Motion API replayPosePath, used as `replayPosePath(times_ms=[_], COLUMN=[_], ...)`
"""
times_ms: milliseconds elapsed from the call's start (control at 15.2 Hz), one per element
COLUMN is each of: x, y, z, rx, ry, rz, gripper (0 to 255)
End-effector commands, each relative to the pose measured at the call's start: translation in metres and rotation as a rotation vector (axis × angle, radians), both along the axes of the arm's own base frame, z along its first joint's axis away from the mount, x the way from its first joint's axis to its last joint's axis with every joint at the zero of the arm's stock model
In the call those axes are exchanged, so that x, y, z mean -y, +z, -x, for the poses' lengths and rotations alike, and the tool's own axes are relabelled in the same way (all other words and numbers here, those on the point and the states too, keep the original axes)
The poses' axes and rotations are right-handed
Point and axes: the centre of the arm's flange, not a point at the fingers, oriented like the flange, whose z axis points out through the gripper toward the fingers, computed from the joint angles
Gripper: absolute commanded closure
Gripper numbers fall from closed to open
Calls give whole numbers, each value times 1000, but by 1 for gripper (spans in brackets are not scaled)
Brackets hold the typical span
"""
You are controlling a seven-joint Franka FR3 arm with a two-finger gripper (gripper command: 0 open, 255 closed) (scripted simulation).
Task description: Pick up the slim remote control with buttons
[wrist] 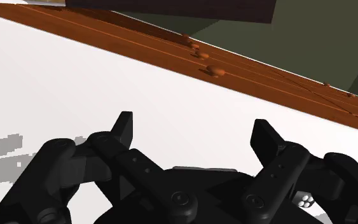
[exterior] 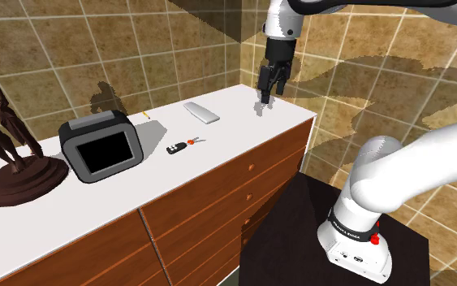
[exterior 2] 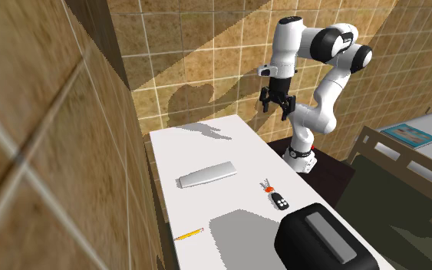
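The slim grey remote control (exterior: 201, 112) (exterior 2: 206, 175) lies flat on the white dresser top (exterior: 247, 126) (exterior 2: 199, 146), toward the wall side. My black gripper (exterior: 269, 91) (exterior 2: 276, 107) hangs a short way above the end of the dresser nearest the stand. It is to the right of the remote in the shoulder view and well apart from it. In the wrist view the gripper (wrist: 193, 124) is open, its two fingers spread wide over bare white top (wrist: 75, 76) with nothing between them.
A black key fob with red keyring (exterior: 175, 149) (exterior 2: 281, 201), a yellow pencil (exterior: 146, 116) (exterior 2: 189, 234), a black boxy device (exterior: 101, 146) (exterior 2: 321, 238) and a dark statue (exterior: 15, 162) share the top. Wooden drawer fronts (wrist: 214, 70) drop below its edge. A table (exterior 2: 413, 134) stands beyond.
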Motion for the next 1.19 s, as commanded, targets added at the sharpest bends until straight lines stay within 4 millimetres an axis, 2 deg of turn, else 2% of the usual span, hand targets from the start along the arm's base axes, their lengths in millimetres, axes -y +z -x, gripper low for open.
replayPosePath(times_ms=[0, 594, 1122], x=[0, -11, -13], y=[0, -34, -64], z=[0, -115, -217], rx=[0, -10, -19], ry=[0, -84, -159], rz=[0, 16, 30], gripper=[0, 0, 0])
